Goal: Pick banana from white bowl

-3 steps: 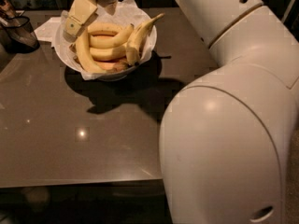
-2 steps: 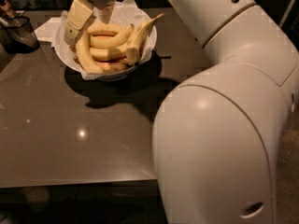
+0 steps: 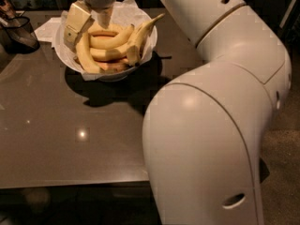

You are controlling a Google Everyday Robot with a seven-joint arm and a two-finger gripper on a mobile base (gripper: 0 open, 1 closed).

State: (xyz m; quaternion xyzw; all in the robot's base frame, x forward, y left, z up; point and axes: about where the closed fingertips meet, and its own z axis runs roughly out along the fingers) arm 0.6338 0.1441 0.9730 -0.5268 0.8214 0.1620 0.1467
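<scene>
The white bowl (image 3: 146, 55), lined with crumpled white paper, stands at the far left part of the dark table (image 3: 70, 139). Several yellow bananas (image 3: 110, 41) lie piled in it, and one banana (image 3: 140, 34) leans up against the right rim. My gripper (image 3: 90, 23) hangs at a tilt over the left side of the bowl. It is open, with its cream fingers (image 3: 76, 25) spread over the top of the pile, the left one low beside a banana. Nothing is held between them.
A dark mesh basket (image 3: 18, 32) sits at the table's far left edge. White paper (image 3: 47, 28) lies between it and the bowl. My large white arm (image 3: 211, 125) fills the right half of the view and hides that side of the table.
The gripper has come down slightly toward the left side of the banana pile. My arm's elbow has swung left and hides more of the table. The bananas have not moved.
</scene>
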